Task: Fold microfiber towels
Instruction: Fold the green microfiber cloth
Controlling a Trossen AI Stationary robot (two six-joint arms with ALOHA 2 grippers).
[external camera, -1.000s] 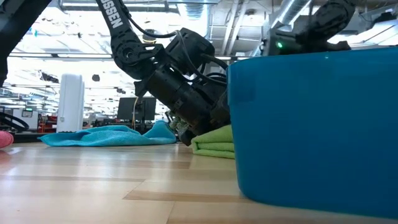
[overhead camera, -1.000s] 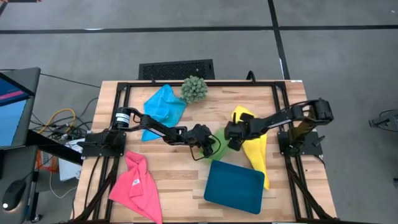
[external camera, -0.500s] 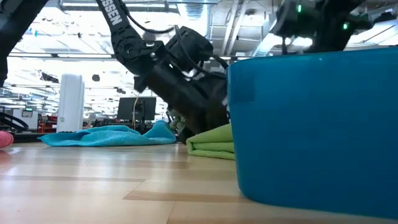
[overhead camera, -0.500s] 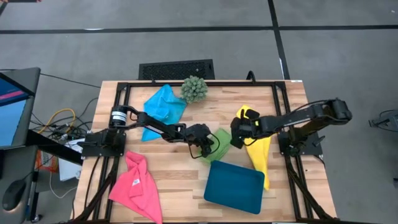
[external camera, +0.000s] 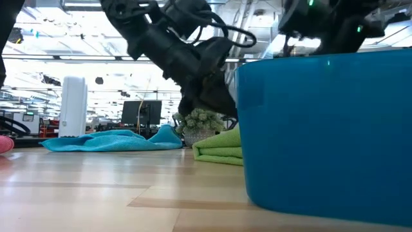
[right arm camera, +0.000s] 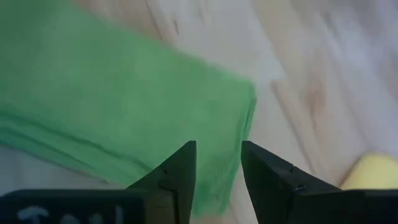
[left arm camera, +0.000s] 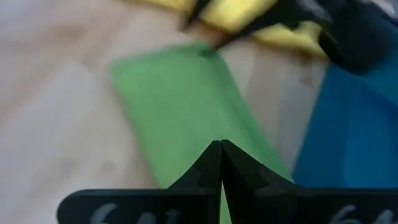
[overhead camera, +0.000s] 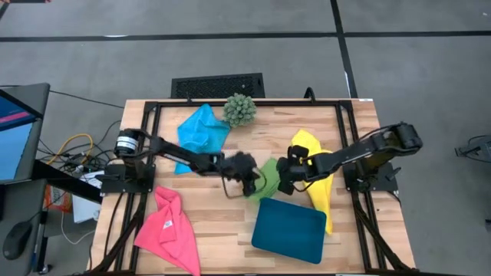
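A lime green towel point(overhead camera: 269, 175) lies folded into a flat stack point(external camera: 219, 150) on the wood at mid-table, just beyond the teal tray. My left gripper point(left arm camera: 221, 151) is shut and hangs above the towel's left side point(overhead camera: 252, 182), clear of it in the low view point(external camera: 222, 108). My right gripper point(right arm camera: 217, 158) is open above the towel's right edge point(overhead camera: 285, 182); the green cloth shows through the gap between its fingers. The yellow towel point(overhead camera: 316, 178) lies crumpled under my right arm. The sky blue towel point(overhead camera: 202, 130) lies spread at the far left, the hot pink one point(overhead camera: 169, 226) at the near left.
The dark teal tray point(overhead camera: 290, 228) sits near the front edge and fills the right of the low view point(external camera: 322, 129), hiding my right gripper there. A spiky green ball plant point(overhead camera: 239, 110) stands at the far edge. A black frame borders the table.
My left gripper has risen off the folded green towel, staying shut; the plant now shows behind it in the low view. My right gripper drew back toward the far right, then came toward the towel's right edge and tipped further down. The green towel has stayed folded in place.
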